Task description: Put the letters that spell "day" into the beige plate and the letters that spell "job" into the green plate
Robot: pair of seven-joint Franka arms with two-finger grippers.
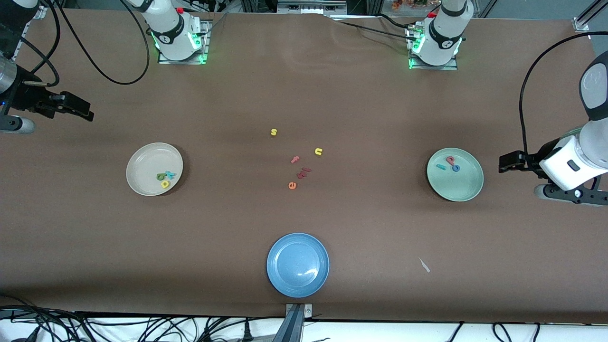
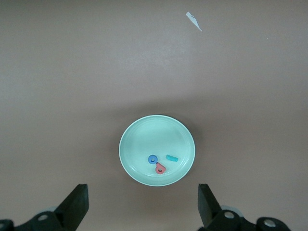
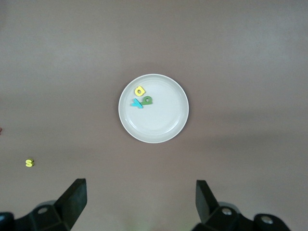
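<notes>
The beige plate (image 1: 147, 159) (image 3: 159, 122) holds an olive-green letter (image 1: 160, 176) (image 3: 147, 100), a yellow letter (image 1: 165, 184) (image 3: 139, 90) and a teal "y" (image 1: 170, 175) (image 3: 136, 103). In the green plate (image 1: 460, 185) (image 2: 154, 134) lie a teal "j" (image 1: 441, 166) (image 2: 172, 157), a blue "o" (image 1: 456, 168) (image 2: 152, 159) and a pink-red letter (image 1: 450, 160) (image 2: 160, 168). My right gripper (image 1: 88, 110) (image 3: 139, 202) hangs open and empty over bare table at the right arm's end. My left gripper (image 1: 501, 164) (image 2: 143, 204) is open and empty over the table's left-arm end, beside the green plate.
A blue plate (image 1: 273, 266) sits near the front edge, mid-table. Loose letters lie mid-table: a yellow "s" (image 1: 273, 132) (image 3: 29, 163), a yellow "u" (image 1: 318, 151), a pink "f" (image 1: 295, 159), an orange "e" (image 1: 292, 185) and dark red pieces (image 1: 302, 173). A white scrap (image 1: 424, 265) (image 2: 193, 20) lies nearer the camera than the green plate.
</notes>
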